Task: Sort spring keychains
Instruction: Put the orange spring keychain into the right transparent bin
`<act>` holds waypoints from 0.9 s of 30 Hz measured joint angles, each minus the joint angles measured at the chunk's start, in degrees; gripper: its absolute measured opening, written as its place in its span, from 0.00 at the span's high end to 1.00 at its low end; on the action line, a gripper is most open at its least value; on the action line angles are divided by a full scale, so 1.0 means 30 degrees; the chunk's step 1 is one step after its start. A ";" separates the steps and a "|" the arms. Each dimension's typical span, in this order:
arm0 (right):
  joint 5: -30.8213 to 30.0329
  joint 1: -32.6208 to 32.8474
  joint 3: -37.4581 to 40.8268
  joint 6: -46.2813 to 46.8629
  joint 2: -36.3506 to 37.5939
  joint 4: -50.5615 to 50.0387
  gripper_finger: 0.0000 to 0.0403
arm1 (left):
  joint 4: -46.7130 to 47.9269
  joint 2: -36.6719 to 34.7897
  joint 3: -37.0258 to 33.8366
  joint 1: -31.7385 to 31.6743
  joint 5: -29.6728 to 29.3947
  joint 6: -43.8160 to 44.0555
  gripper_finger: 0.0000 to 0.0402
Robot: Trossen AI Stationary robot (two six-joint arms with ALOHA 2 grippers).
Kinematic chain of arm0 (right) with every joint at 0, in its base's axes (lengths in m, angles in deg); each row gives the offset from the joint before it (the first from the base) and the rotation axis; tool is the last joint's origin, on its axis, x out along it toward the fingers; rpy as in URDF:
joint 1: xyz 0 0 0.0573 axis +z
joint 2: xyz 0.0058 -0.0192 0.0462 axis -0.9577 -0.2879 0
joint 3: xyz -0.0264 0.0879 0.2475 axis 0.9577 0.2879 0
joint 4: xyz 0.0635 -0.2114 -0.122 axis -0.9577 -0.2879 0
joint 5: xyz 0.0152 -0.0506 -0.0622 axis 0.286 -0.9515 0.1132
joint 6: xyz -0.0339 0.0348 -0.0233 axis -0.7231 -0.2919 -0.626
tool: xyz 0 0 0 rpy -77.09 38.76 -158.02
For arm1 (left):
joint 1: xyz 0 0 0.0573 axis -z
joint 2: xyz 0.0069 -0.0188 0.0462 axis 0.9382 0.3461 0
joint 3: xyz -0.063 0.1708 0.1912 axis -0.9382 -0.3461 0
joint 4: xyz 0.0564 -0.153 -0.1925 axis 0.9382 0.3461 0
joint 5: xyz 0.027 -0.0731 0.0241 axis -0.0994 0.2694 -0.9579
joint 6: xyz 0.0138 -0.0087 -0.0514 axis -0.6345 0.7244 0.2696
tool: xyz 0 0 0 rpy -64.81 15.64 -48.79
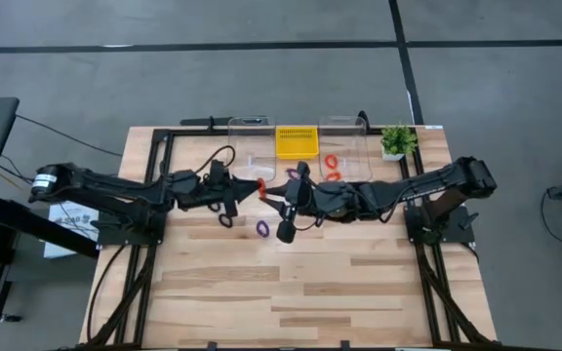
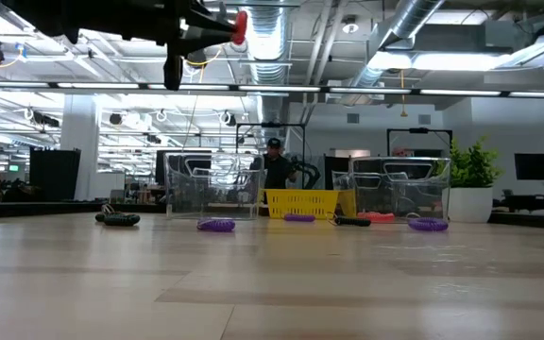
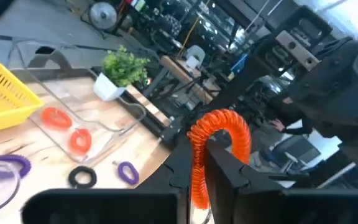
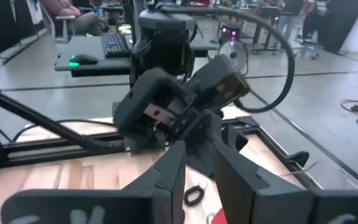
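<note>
- Nearest me, a wide stretch of counter [image 1: 320, 292] is free of rings; the work sits toward the middle and the far edge.
- Mid-counter, both arms reach inward and nearly meet. The left tool [image 3: 219, 155] is pinching an orange ring [image 3: 219, 134], coil arching over its fingers, carried high above the wood — my guess is it is lifted clear to travel over the bins' walls.
- The right tool [image 1: 271, 190] points straight at the left one, just beside the held ring; whether its fingers are spread or pressed together I cannot tell. It may be readying a hand-over, or simply waiting.
- Below them, loose on the wood: a purple ring [image 1: 262, 228] near the right arm and a black ring [image 1: 225, 220] under the left arm, both well below the tools.
- Farther back, the right bin [image 1: 342, 146] already holds two orange rings [image 1: 332, 168], so the held one likely belongs there.
- Between the bins stands the yellow basket [image 1: 297, 142]; the left bin [image 1: 250, 141] is beside it.
- At the far right corner, a small plant [image 1: 395, 140].
</note>
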State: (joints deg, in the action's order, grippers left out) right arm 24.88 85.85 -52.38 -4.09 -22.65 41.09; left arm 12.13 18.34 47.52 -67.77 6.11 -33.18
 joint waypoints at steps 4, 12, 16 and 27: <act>-0.0407 0.0007 -0.0007 0.0644 0.0000 -0.0679 0.82 | -0.0597 0.0107 0.0000 -0.0012 -0.0449 -0.0361 0.94; -0.1370 -0.0158 -0.0007 0.1905 0.0000 -0.2019 0.73 | -0.1161 0.0014 0.0000 -0.0007 -0.0788 -0.0568 0.94; -0.1341 -0.0387 -0.0007 0.2398 0.0000 -0.2551 0.65 | -0.1413 0.0014 0.0000 -0.0004 -0.0781 -0.0553 0.94; -0.1231 -0.0889 -0.0007 0.2872 0.0000 -0.2950 0.52 | -0.1976 0.0014 0.0000 0.0768 -0.1557 -0.0417 0.94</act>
State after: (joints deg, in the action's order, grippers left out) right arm 21.19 83.18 -52.40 4.52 -22.65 32.24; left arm 6.20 18.38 47.52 -65.47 1.44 -34.43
